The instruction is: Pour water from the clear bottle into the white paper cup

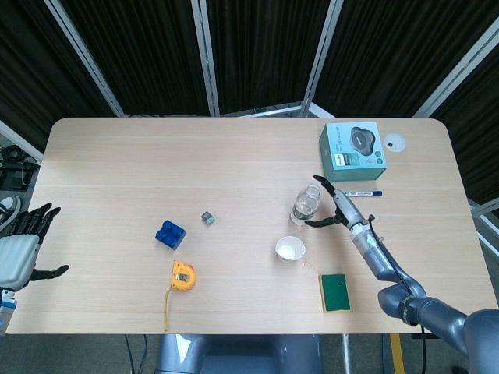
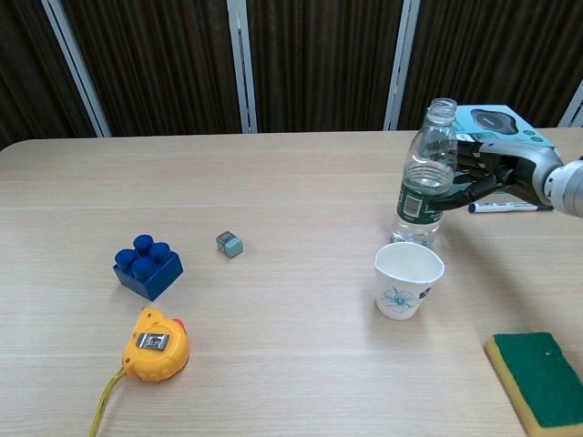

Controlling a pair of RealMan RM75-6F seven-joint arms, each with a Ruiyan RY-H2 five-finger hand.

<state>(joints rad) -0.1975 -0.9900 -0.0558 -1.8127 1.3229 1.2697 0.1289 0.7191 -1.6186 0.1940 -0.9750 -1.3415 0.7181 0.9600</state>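
Right of the table's middle stands the clear bottle (image 1: 306, 204), upright and uncapped, with a dark green label round its lower half and water filling about half of it. Just in front of it, slightly left in the head view, sits the white paper cup (image 1: 289, 249), open and upright, with a small blue drawing on its side that only the chest view (image 2: 407, 279) shows.

The right hand (image 1: 334, 209) reaches in from the right, fingers spread and curved around the bottle's upper part; in the chest view the dark fingers (image 2: 476, 171) lie right against the bottle's right side, but whether they press it cannot be told. The left hand (image 1: 19, 248) shows only in the head view, at the table's far left edge, holding nothing with fingers apart.

Only the head view takes in the white disc beside the teal box (image 1: 352, 146) at the far right. Both views show the marker (image 2: 503, 207), green sponge (image 2: 542, 379), blue brick (image 2: 146, 266), small grey cube (image 2: 230, 243) and yellow tape measure (image 2: 157, 344).
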